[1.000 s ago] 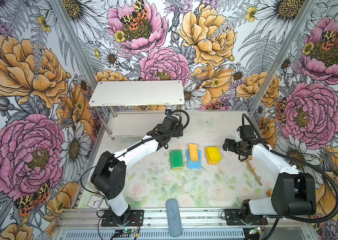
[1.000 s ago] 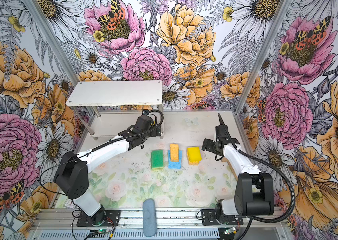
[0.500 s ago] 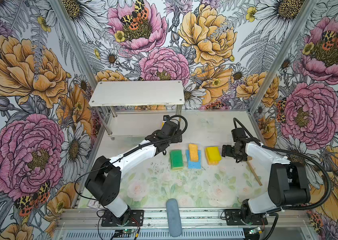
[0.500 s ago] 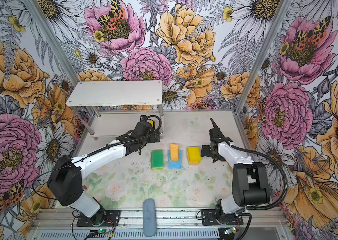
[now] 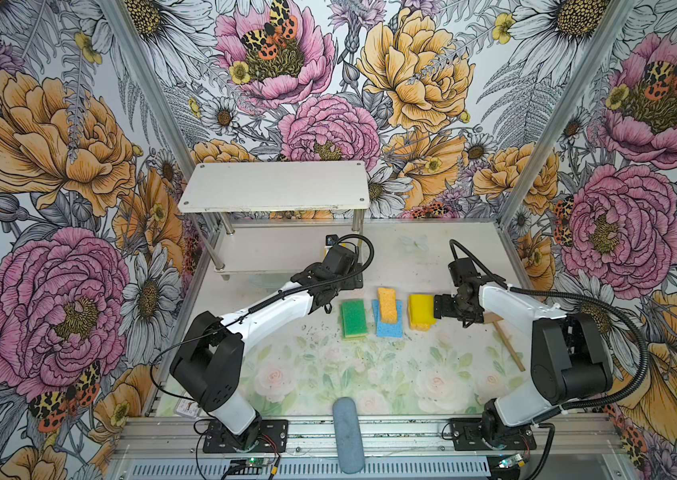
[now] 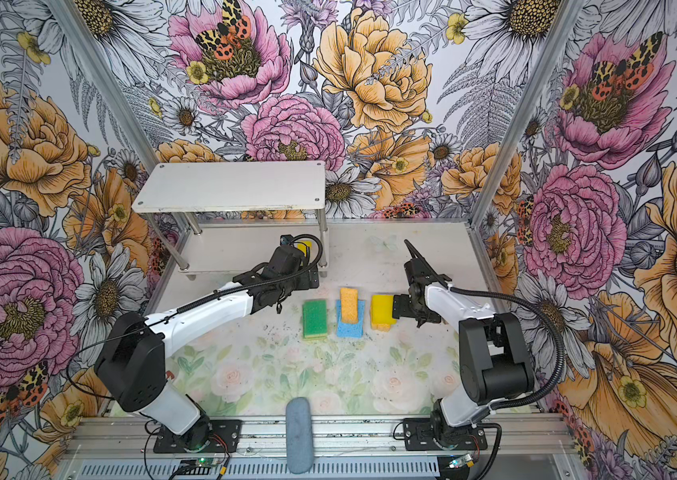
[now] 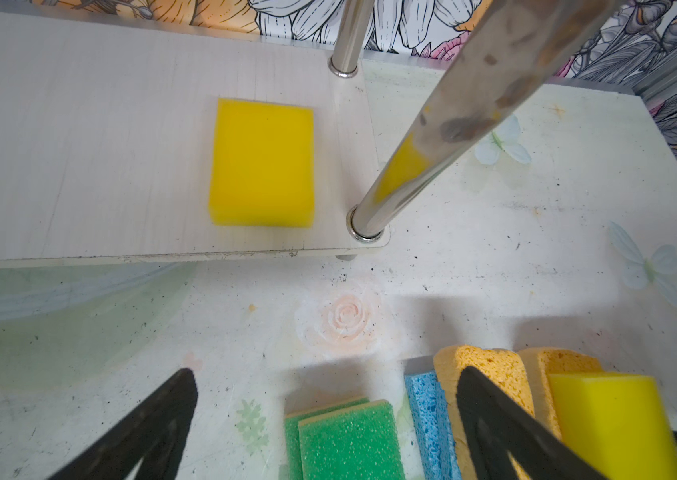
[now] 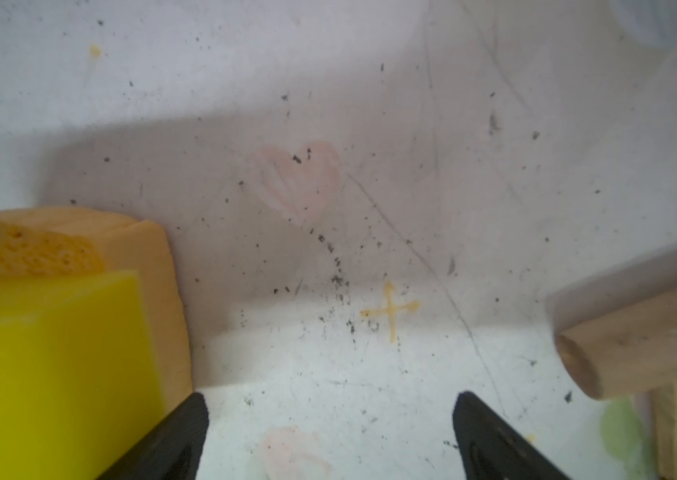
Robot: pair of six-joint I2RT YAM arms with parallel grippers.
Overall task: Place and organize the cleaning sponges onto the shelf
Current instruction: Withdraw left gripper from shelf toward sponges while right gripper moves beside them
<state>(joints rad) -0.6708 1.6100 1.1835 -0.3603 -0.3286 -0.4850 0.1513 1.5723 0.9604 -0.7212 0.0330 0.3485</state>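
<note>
1. Your right gripper [image 8: 330,403] hangs with its jaws spread and empty over bare surface [image 8: 370,187], between the yellow sponge [image 5: 420,311] and the wooden mallet [image 8: 635,332].
2. That sponge lies outside the jaws, just beside the one nearer the middle. Its long axis runs toward the shelf [image 5: 274,187], so the jaw line crosses its short width.
3. You will likely need to shift toward the middle until the jaws straddle it.
4. Your left gripper [image 7: 328,371], jaws spread and empty, is farther off, before the lower board where a second yellow sponge [image 7: 262,162] lies.
</note>
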